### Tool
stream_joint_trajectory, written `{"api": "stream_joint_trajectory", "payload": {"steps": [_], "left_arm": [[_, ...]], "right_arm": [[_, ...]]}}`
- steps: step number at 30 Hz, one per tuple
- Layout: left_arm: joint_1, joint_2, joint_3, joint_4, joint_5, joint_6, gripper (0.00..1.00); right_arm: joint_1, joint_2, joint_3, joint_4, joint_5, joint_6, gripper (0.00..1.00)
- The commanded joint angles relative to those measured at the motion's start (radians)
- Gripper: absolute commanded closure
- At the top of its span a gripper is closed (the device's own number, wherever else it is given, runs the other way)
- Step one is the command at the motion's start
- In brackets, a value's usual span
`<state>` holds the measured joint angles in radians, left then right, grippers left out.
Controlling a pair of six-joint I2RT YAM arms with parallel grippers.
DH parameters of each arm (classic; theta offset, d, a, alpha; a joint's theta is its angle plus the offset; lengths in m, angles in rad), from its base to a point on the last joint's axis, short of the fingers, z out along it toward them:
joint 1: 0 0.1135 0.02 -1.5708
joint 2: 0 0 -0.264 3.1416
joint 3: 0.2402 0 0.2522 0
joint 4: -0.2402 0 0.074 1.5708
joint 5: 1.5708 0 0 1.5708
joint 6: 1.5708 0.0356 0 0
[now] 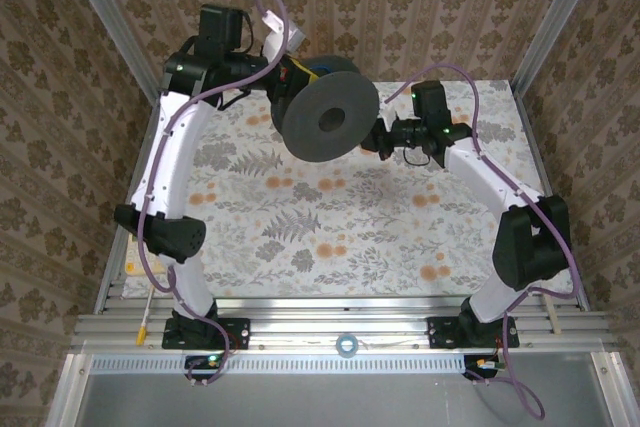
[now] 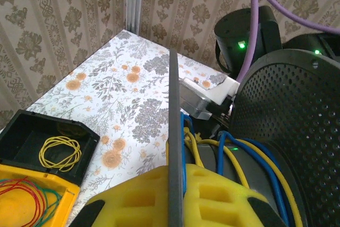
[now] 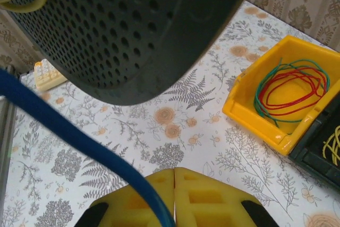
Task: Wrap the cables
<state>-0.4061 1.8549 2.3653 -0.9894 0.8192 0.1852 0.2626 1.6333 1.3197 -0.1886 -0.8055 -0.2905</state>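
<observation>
Now blue cable (image 3: 64, 126) crosses right gripper (image 3: 174, 180); left gripper (image 2: 175, 184) clamps spool (image 2: 297, 126).

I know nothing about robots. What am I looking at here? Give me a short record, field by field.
Surface: floral-patterned table
Reel: dark grey perforated plastic spool, held up above the table
Wound on it: thin blue cable and thin yellow cable
Left end effector: shut on the spool's flange edge
Right end effector: shut on the blue cable
Bins: yellow plastic bin with red and green wire loops; black plastic bin with a yellow wire loop
</observation>
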Motion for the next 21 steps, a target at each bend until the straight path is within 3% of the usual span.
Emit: {"api": "stream_joint_trajectory", "payload": {"steps": [1, 6, 15, 18, 21], "left_arm": [[0.024, -0.099, -0.02, 0.243, 0.058, -0.093, 1.0], [0.033, -0.112, -0.059, 0.302, 0.042, -0.124, 1.0], [0.046, -0.126, -0.088, 0.329, 0.021, -0.137, 1.0], [0.052, -0.132, -0.105, 0.344, 0.019, -0.146, 1.0], [0.057, -0.134, -0.11, 0.348, 0.021, -0.151, 1.0]], "right_arm": [[0.009, -0.013, -0.051, 0.04, -0.041, 0.062, 1.0], [0.029, -0.011, -0.093, 0.124, -0.04, 0.137, 0.99], [0.027, -0.029, -0.169, 0.312, -0.023, 0.284, 0.76], [0.028, -0.039, -0.181, 0.334, -0.012, 0.3, 0.75], [0.026, -0.054, -0.19, 0.336, -0.003, 0.302, 0.82]]}}
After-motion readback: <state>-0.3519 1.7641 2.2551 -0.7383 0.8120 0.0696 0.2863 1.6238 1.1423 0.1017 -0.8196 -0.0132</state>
